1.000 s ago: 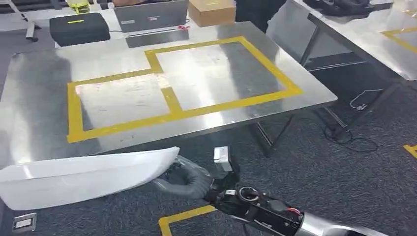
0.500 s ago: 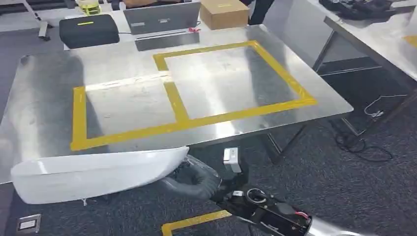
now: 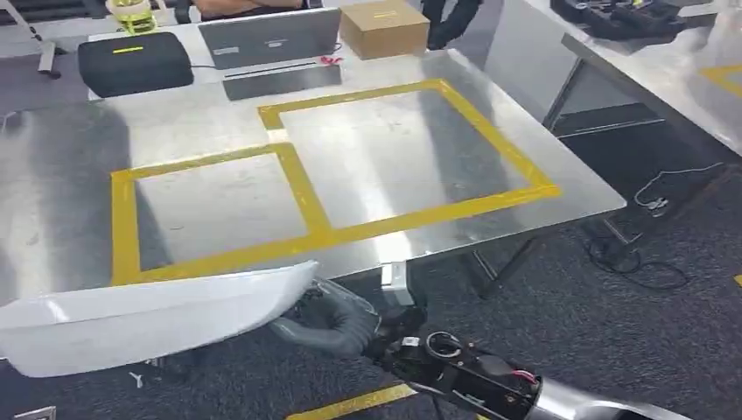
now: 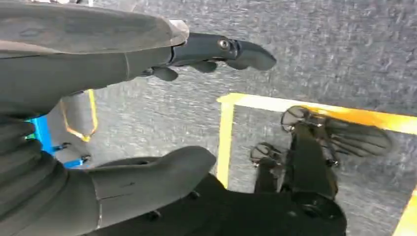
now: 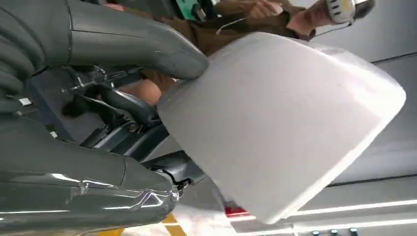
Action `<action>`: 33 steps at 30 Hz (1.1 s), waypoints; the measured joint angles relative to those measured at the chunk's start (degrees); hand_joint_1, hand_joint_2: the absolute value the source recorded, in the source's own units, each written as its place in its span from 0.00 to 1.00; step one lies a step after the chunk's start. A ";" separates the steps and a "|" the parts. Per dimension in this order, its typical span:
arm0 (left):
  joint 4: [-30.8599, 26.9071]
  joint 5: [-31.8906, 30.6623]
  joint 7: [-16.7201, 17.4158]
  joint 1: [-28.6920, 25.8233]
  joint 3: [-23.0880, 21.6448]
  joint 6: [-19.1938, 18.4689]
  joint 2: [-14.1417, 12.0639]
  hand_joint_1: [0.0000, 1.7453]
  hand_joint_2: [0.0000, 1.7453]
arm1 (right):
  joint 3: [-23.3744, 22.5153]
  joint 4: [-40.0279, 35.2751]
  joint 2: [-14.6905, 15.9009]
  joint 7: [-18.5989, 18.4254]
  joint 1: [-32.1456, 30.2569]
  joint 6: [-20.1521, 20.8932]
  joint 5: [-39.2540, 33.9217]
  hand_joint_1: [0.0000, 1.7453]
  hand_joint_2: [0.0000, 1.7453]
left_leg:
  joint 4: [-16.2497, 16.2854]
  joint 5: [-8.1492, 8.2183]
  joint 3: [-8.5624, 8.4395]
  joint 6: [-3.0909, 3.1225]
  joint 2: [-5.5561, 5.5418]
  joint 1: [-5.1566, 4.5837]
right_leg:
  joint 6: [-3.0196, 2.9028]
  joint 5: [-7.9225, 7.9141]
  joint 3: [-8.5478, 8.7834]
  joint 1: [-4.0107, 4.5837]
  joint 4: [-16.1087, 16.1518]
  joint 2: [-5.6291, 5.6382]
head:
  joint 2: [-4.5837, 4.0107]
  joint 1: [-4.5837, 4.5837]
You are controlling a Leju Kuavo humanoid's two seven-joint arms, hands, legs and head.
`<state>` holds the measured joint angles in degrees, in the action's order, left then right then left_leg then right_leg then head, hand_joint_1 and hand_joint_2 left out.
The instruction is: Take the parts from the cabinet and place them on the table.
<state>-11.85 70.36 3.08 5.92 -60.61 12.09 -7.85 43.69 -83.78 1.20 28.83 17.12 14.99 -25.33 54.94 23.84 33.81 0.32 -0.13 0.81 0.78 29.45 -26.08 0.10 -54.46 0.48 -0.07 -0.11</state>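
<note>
One white part (image 3: 149,319) sits in my right hand (image 3: 337,319), at seven o'clock below the table (image 3: 70,175). My left hand (image 4: 147,123) hangs with fingers apart, holding nothing.

Head view: the white part (image 3: 149,317) runs off the left picture edge, and the fingers of the right hand (image 3: 337,322) show at its near end; the silver right arm (image 3: 595,409) is cut by the bottom edge. Right wrist view: the part's far side hides part of a person (image 5: 236,17) beyond it, and a red mark (image 5: 237,211) below its rim is too small to identify. Left wrist view: the left hand (image 4: 123,128) is cropped at the left edge.
</note>
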 joint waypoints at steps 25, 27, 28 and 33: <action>0.02 -0.74 -0.61 0.35 -0.02 0.11 0.02 0.00 1.00 | 1.22 5.12 -2.10 -1.81 7.33 -1.97 1.99 1.00 1.00 | -1.52 4.32 -5.83 -0.34 -0.24 -0.57 | -0.55 -5.19 -7.07 0.10 -1.39 0.09 | 0.00 0.83; 0.02 -0.74 -0.61 0.38 -0.02 0.11 0.02 0.00 1.00 | 1.57 6.38 -2.80 -1.81 8.48 -1.92 1.99 1.00 1.00 | -1.54 4.22 -5.82 -0.56 -0.28 -0.57 | -0.63 -5.24 -7.05 0.11 -1.39 0.01 | 0.00 0.55; 0.02 -0.74 -0.59 0.36 -0.02 0.13 0.02 0.00 1.00 | 1.68 6.95 -3.13 -1.84 8.91 -1.84 2.01 1.00 1.00 | -1.56 4.15 -5.80 -0.66 -0.29 -0.57 | -0.67 -5.27 -7.04 0.10 -1.39 0.00 | 0.00 0.57; 0.02 -0.57 -0.50 0.38 -0.02 0.22 0.09 0.00 1.00 | 2.47 10.75 -5.11 -1.79 11.58 -1.77 2.40 1.00 1.00 | -1.56 4.07 -5.84 -0.77 -0.28 -0.61 | -0.81 -5.45 -6.98 0.01 -1.38 0.00 | 0.00 0.51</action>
<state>-11.82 69.79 2.58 6.30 -60.63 12.31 -7.76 46.16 -73.03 -3.91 27.04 28.71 13.22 -22.93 53.38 27.91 27.97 -0.44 -0.42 0.20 -0.03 24.00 -33.06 0.11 -55.84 0.48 -0.07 0.40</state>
